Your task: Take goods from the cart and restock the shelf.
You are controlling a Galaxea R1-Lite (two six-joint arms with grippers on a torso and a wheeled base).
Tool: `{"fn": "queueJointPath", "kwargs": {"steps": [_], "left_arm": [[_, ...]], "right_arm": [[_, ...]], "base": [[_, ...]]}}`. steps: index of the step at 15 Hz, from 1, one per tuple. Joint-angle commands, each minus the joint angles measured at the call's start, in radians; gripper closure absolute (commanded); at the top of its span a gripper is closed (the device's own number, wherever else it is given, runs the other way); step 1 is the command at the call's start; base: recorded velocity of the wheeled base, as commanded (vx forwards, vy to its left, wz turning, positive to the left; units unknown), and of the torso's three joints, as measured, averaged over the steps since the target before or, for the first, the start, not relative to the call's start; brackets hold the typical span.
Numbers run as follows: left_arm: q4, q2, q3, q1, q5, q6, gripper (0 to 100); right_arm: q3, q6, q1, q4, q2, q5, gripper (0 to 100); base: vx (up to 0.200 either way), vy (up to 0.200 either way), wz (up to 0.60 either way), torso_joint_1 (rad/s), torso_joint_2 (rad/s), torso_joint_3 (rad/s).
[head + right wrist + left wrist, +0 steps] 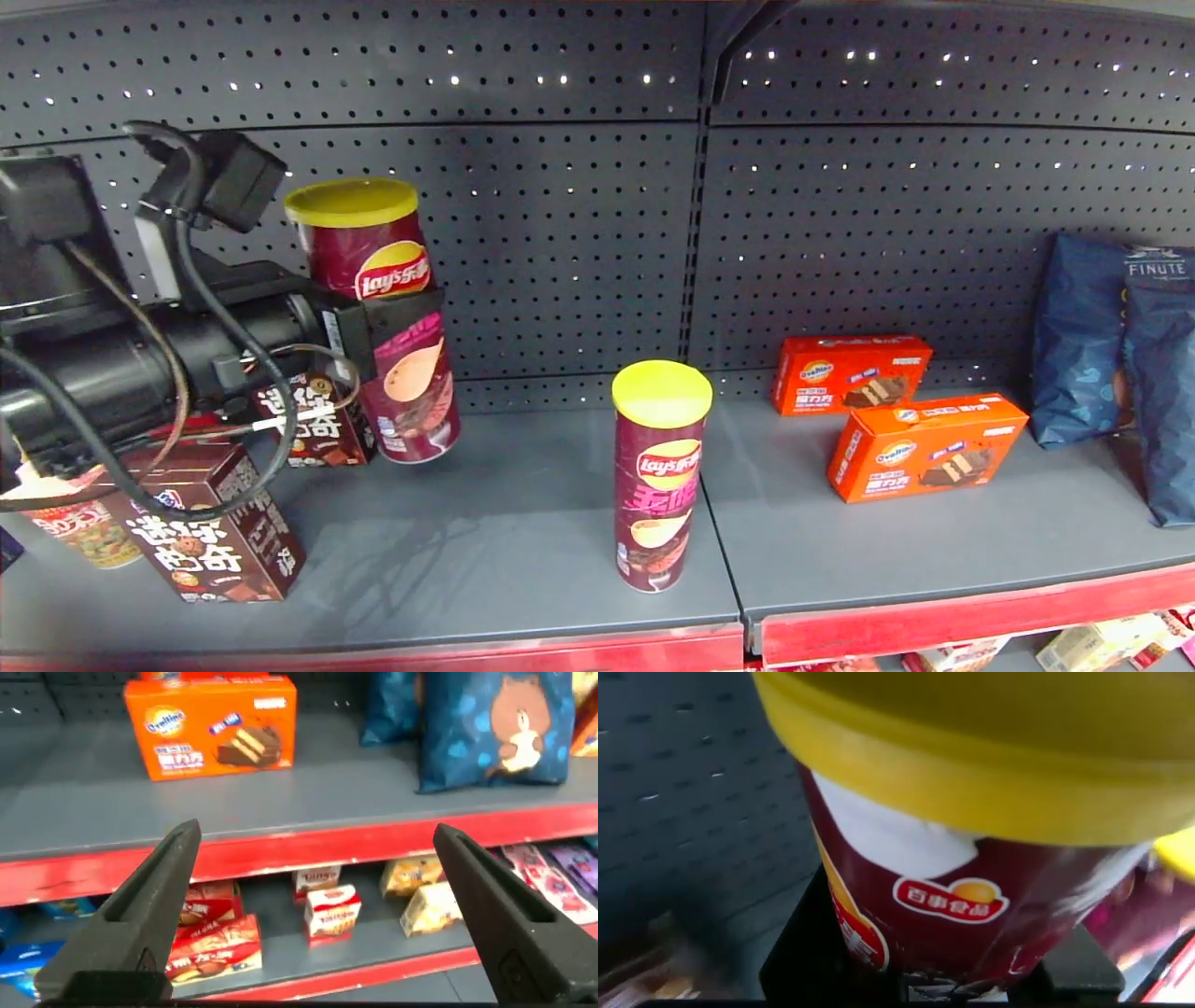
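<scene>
Chips can point(369, 271) is hanging slightly tilted just over the grey shelf point(467, 551) at its left rear, with the left gripper point(397, 322) clamping it around the middle. A second can point(658, 476) is standing upright near the shelf's front edge. The right gripper point(315, 831) is sitting wide open, facing an orange box point(210, 723).

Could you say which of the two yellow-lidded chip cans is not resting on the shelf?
The left can, clamped by the left gripper and tilted above the shelf; the other can stands upright on it.
</scene>
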Motion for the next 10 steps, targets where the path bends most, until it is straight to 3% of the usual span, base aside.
{"fn": "queueJointPath", "kwargs": {"steps": [1, 4, 6, 10], "left_arm": [[-0.031, 0.143, -0.056, -0.037, 0.003, -0.034, 100], [-0.134, 0.236, -0.073, -0.074, -0.012, -0.038, 100], [-0.182, 0.279, -0.074, -0.080, -0.057, -0.040, 100], [-0.252, 0.373, -0.114, -0.080, -0.113, -0.084, 100]], "right_arm": [[0.001, 0.000, -0.025, 0.052, -0.066, 0.000, 0], [-0.005, 0.003, -0.028, 0.143, -0.155, 0.003, 0], [-0.008, 0.017, -0.028, 0.144, -0.155, 0.012, 0], [0.001, 0.030, -0.031, 0.138, -0.158, 0.042, 0]], "base": [[0.000, 0.000, 0.00, 0.000, 0.00, 0.000], [0.000, 0.000, 0.00, 0.000, 0.00, 0.000], [0.000, 0.000, 0.00, 0.000, 0.00, 0.000], [0.000, 0.000, 0.00, 0.000, 0.00, 0.000]]}}
